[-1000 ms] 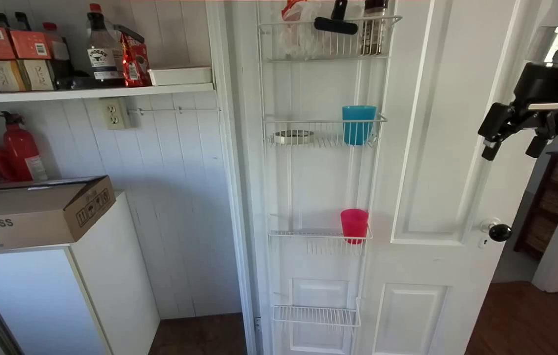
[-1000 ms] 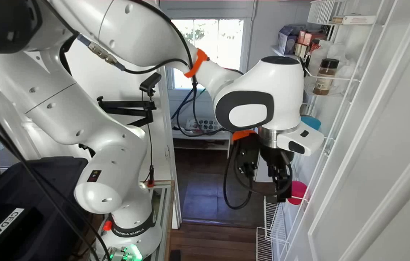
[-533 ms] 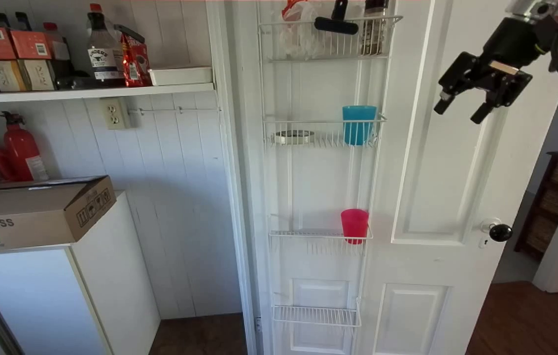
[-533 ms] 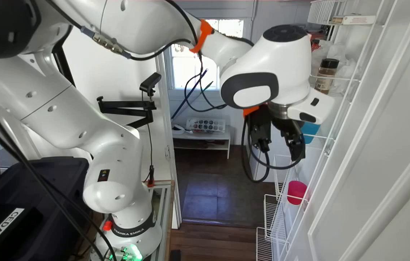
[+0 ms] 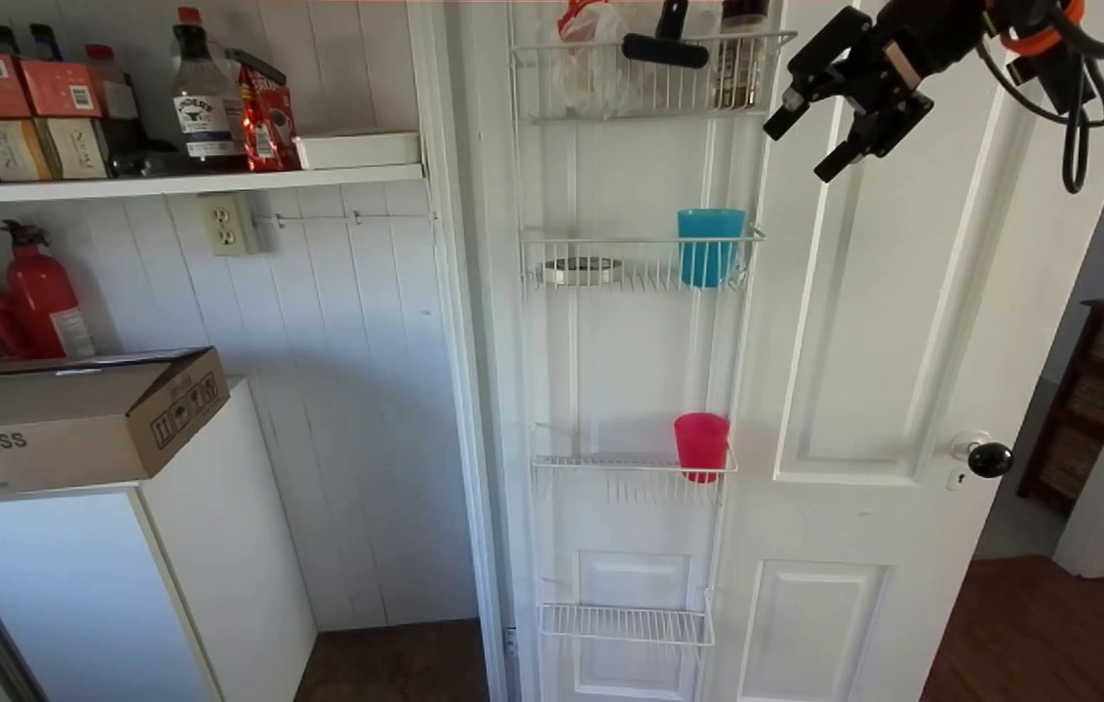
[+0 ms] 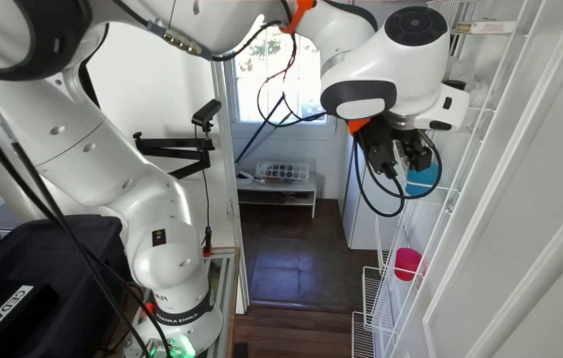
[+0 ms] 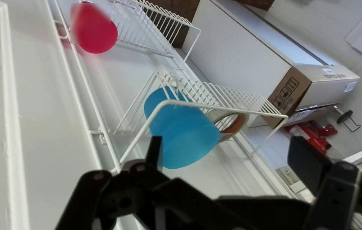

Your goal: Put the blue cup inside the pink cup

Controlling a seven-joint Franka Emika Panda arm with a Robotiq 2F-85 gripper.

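The gripper point(image 5: 803, 147), its 2 jaws apart, hangs higher than the blue cup point(image 5: 711, 250), which stands upright on a surface point(image 5: 625, 240) above the pink cup point(image 5: 701, 441).

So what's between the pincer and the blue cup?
In the wrist view, a white wire rail crosses in front of the blue cup; no wire covers its rim end.

The arm point(image 6: 112, 166) is white and shiny, and its forms are rounded; it has dark caps point(image 6: 417, 26) and small, round, grey recesses point(image 6: 56, 130). An orange strap point(image 6: 302, 11) goes around it, and it carries black cables point(image 6: 224, 58). At the base point(image 6: 204, 327), a black band point(image 6: 184, 317) reads "FRANKA EMIKA". The gripper point(image 5: 801, 149) is mostly black and angular, with blocky fingers point(image 7: 309, 163).
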